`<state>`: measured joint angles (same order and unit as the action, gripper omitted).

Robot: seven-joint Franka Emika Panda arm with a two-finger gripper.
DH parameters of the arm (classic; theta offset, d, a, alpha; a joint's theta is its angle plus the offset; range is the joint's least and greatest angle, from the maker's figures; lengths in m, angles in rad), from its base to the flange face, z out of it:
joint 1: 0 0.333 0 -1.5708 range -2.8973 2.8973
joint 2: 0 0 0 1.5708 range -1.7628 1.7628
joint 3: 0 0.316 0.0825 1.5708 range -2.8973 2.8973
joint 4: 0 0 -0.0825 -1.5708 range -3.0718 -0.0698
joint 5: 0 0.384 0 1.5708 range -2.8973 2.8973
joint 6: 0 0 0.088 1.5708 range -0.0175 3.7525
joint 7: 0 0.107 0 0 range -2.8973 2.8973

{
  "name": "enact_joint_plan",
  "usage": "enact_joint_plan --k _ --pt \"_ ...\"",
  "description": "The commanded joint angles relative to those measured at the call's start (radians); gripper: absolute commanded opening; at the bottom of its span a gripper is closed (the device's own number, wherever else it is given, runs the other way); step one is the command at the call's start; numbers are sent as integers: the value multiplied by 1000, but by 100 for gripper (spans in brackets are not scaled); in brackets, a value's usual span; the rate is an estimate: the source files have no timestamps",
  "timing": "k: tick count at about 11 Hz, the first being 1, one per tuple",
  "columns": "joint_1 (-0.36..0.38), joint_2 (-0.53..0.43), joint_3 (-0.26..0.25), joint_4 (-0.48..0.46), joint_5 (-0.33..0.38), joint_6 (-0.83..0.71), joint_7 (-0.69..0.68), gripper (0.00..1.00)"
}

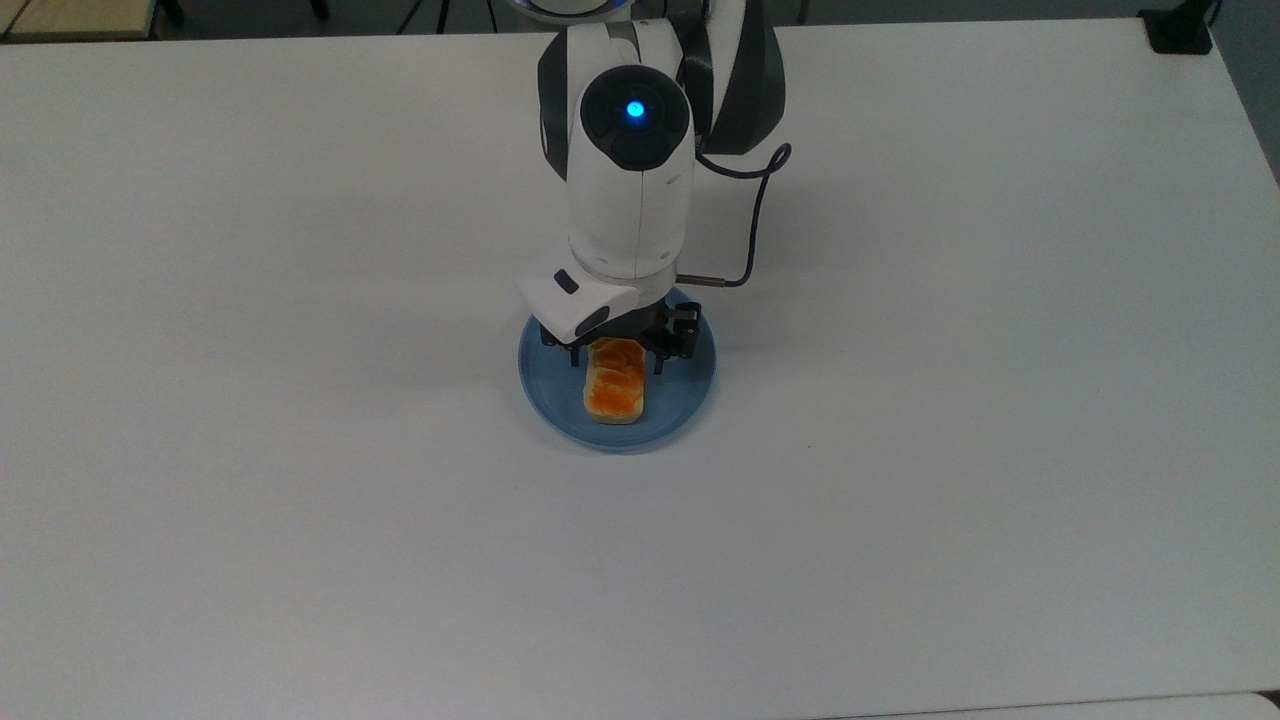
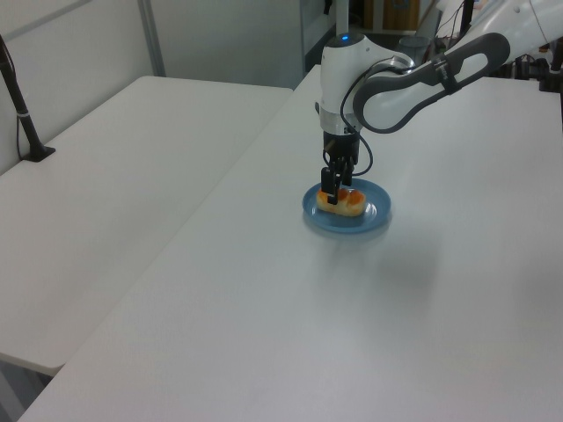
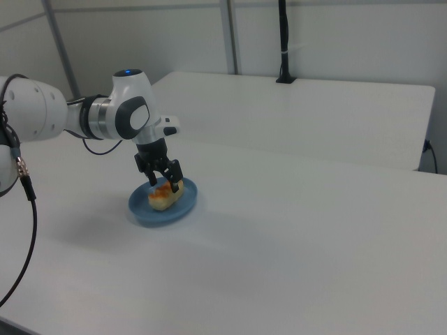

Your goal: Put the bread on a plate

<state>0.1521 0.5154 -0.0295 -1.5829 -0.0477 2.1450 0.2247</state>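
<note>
White table (image 1: 300,500), bread (image 1: 613,385) on plate (image 1: 680,405).

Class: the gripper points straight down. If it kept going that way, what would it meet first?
Most likely the bread lying on the plate: the open gripper hangs over the loaf's far end, though its exact height is unclear.

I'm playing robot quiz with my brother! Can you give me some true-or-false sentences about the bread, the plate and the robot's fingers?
1. The bread lies on the blue plate. True.
2. The plate is red. False: it is blue.
3. The gripper has its fingers spread open, one on each side of the bread's far end. True.
4. The bread hangs in the air above the white table. False: it lies flat on the plate.
5. A second loaf sits beside the plate. False: there is just one loaf, on the plate.
</note>
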Motion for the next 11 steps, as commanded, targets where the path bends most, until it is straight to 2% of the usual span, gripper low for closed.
enact_joint_plan --k 1,3,4,5,8,11 --pt "11 -72 -15 -11 -3 -38 -25 100" --pt "7 -171 -21 -9 -14 -167 -27 100" --pt "0 -254 -27 -9 -49 -294 -118 100" --pt "-21 -308 -27 -9 -49 -380 -178 100" --pt "-84 -452 -27 -11 -47 -506 -196 100" --pt "-105 -492 -26 -16 -41 -527 -196 100"
